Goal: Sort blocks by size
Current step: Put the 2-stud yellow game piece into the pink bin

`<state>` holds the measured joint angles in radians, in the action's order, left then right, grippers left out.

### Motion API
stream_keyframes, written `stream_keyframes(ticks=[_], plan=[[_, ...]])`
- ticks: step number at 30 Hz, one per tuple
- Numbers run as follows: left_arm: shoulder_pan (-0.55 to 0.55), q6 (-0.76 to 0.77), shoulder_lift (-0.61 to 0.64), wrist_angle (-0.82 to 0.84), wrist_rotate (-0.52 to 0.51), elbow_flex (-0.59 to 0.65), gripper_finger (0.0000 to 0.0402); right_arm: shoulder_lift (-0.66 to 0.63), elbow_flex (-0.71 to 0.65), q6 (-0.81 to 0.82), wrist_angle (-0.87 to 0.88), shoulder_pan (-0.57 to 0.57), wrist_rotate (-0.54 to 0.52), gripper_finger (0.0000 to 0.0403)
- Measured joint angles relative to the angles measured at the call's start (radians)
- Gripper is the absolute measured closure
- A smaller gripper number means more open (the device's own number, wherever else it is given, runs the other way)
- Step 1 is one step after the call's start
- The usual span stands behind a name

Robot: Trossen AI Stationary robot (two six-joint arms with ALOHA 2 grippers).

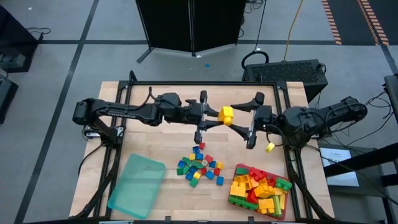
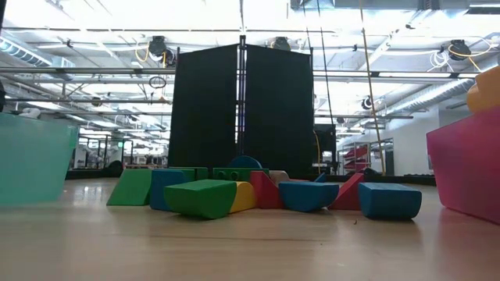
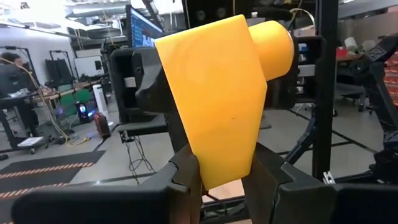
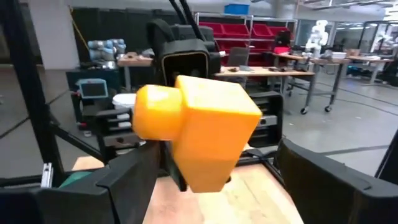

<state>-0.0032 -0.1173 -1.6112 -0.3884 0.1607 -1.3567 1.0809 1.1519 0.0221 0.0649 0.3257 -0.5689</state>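
My left gripper [image 1: 214, 116] is shut on a yellow studded block [image 1: 226, 114], high above the middle of the table; the block fills the left wrist view [image 3: 217, 93]. My right gripper [image 1: 249, 122] faces it from the right, open wide. Its fingers [image 4: 130, 177] stand on either side of the block [image 4: 205, 134] without touching it. A pile of small red, yellow, green and blue blocks [image 1: 200, 167] lies on the table below and also shows in the low view [image 2: 258, 191]. Larger blocks fill the red tray [image 1: 237, 200]. My left gripper pinches the yellow block's narrow lower end [image 3: 224, 171] between its two fingers [image 3: 186, 180]. The fingers come level from the table's left. The block sticks out ahead of them, lifted clear of the table, with its round stud [image 3: 273, 46] jutting sideways from its upper part.
A translucent teal tray [image 1: 137, 185] lies at the near left and shows at the left of the low view [image 2: 31, 160]. The red tray's wall [image 2: 469, 168] stands at the right of that view. A small yellow piece [image 1: 269, 147] lies by the right arm.
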Motion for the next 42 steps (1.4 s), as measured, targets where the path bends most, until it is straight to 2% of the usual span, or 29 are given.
stream_keyframes(ticks=[5, 14, 19, 24, 30, 37, 42], plan=[[-0.013, 0.003, 0.000, -0.002, 0.016, 0.000, 0.0315, 0.002, 0.000, -0.001, -0.008, -0.041, 0.080, 0.0088], [-0.019, -0.001, 0.001, -0.004, 0.023, -0.002, 0.0315, 0.054, 0.000, -0.070, -0.123, -0.111, 0.254, 0.0089], [-0.019, 0.000, 0.001, 0.005, 0.023, -0.002, 0.0315, 0.092, 0.000, -0.070, -0.170, -0.128, 0.281, 0.0095], [-0.019, 0.003, 0.001, 0.004, 0.023, -0.002, 0.0315, 0.104, -0.001, -0.113, -0.221, -0.128, 0.285, 0.0146], [-0.016, -0.003, 0.001, 0.000, 0.023, -0.002, 0.0315, 0.097, -0.001, -0.112, -0.217, -0.128, 0.291, 0.0252], [-0.017, -0.005, 0.001, 0.013, -0.027, -0.002, 0.0310, 0.095, -0.001, -0.110, -0.192, -0.124, 0.290, 0.0259], [-0.004, -0.002, -0.002, 0.098, -0.048, 0.003, 0.0271, 0.070, 0.002, -0.143, -0.227, -0.105, 0.270, 0.0259]])
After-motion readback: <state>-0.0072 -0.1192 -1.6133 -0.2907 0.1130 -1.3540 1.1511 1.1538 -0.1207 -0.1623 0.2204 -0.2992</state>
